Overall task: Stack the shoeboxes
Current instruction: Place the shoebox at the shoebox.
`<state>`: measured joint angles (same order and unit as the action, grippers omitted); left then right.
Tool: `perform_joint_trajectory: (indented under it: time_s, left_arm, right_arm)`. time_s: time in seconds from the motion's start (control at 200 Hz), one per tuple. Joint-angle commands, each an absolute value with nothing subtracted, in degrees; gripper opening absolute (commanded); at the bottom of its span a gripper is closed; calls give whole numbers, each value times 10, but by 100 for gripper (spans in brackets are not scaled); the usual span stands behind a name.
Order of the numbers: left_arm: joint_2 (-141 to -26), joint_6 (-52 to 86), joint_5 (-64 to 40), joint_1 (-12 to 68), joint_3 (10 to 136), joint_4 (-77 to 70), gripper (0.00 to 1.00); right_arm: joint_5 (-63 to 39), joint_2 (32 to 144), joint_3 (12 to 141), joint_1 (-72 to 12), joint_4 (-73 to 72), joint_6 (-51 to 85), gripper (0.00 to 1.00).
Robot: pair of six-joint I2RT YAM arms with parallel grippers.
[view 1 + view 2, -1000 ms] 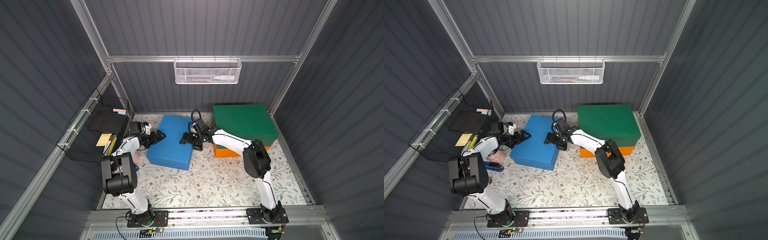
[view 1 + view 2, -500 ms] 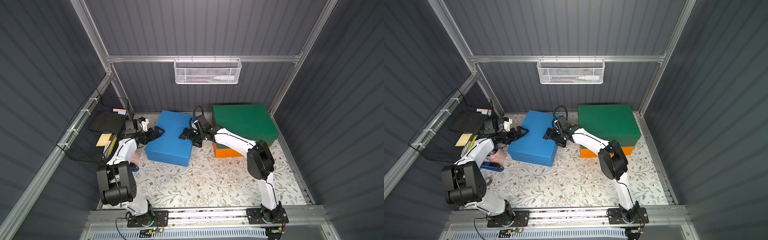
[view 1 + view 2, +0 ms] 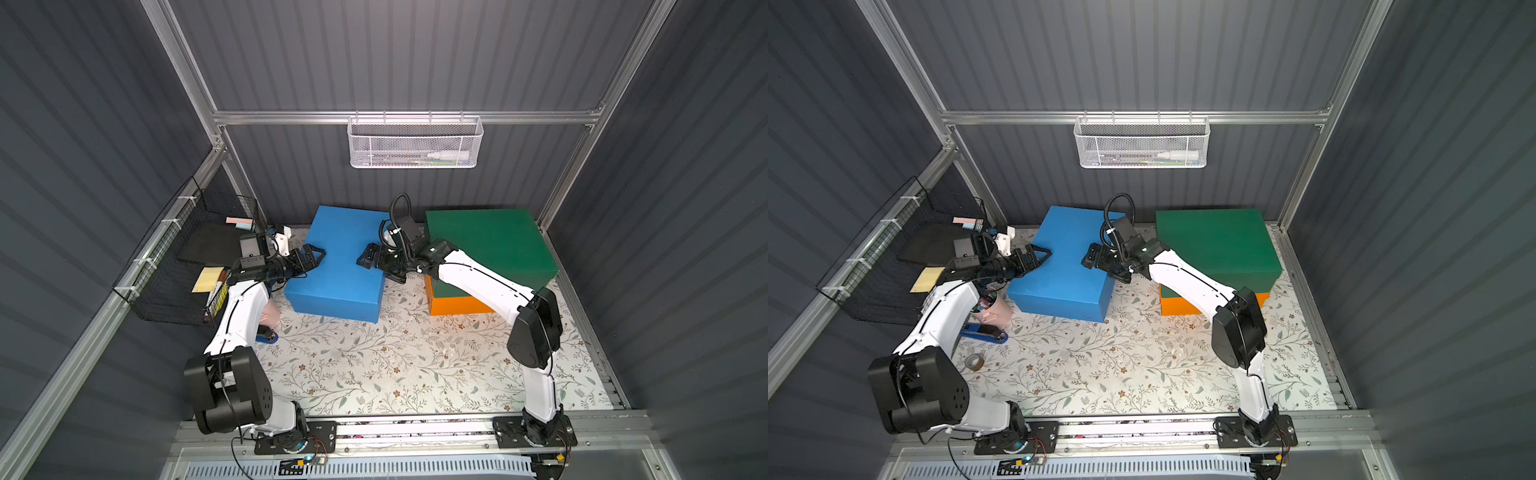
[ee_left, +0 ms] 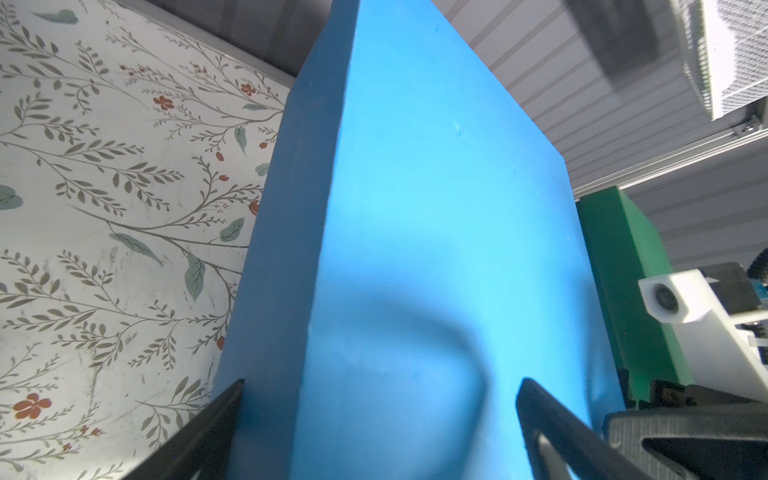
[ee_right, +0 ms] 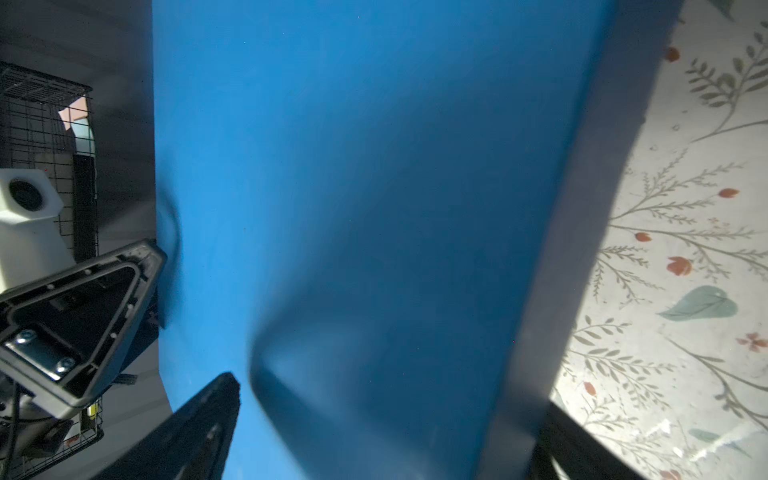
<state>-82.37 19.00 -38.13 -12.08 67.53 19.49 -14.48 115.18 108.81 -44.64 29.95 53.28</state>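
Both top views: blue shoebox [image 3: 338,253] has risen, apparently clear of desk [image 3: 374,365], pressed between fully spread left tool [image 3: 311,255] and right tool [image 3: 365,259]; next, onto green shoebox [image 3: 486,241].

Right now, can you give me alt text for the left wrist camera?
The blue box fills the view, its near end between the spread dark fingers of the left gripper. A flowered tabletop lies beside it, a green box beyond.
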Motion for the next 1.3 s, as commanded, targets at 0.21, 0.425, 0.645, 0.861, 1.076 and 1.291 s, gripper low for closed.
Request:
perform_joint_trajectory:
  time_s: [0.21,0.425,0.645,0.861,1.076,1.291]
  left_arm:
    - [-767,225,-480,-93,729,229,99]
    - [-750,237,-485,-75,760,234,100]
    - [-744,252,-491,-55,801,231,100]
    - [-750,275,-482,-14,853,208,99]
    - [-781,305,-480,27,885,162,100]
    - [-831,319,-462,84,933,131,100]
  right_arm:
    - [-144,1090,1134,-499,274,512,99]
    - [-116,1074,1172,-517,325,506,99]
    - [-85,1047,1184,-529,356,508,99]
    - [-48,1010,1182,-540,375,507,99]
    - [-14,974,1175,-547,395,521,99]
    - [33,909,1118,-548,392,542,99]
